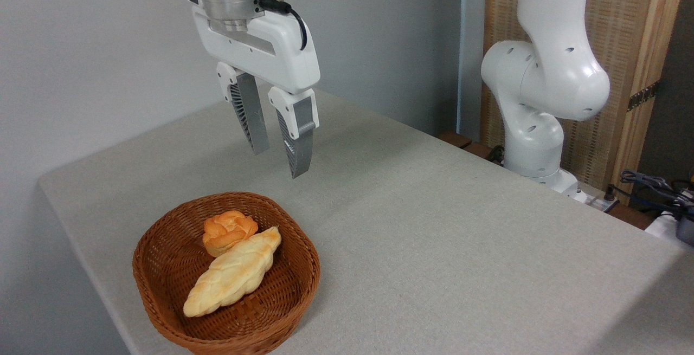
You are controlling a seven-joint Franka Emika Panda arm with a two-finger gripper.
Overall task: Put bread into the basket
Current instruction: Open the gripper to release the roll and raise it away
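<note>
Wicker basket [162,268] is occupied by the bread [233,279], laid diagonally to fit, bun [229,230] at its 12 o'clock; end effector [277,164] is held spread, empty, above.

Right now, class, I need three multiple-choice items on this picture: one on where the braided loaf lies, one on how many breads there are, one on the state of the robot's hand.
1. Where is the braided loaf?
A. in the basket
B. on the table beside the basket
C. held in the hand

2. How many breads lie in the basket?
A. one
B. two
C. three

3. How is the hand?
A. shut on the loaf
B. resting on the basket rim
C. open and empty, up above the basket

Answers:
1 A, the loaf lies on the wicker floor inside the rim.
2 B, the loaf and a small orange bun touching it.
3 C, a gap shows between its fingers and nothing is in it.
</note>
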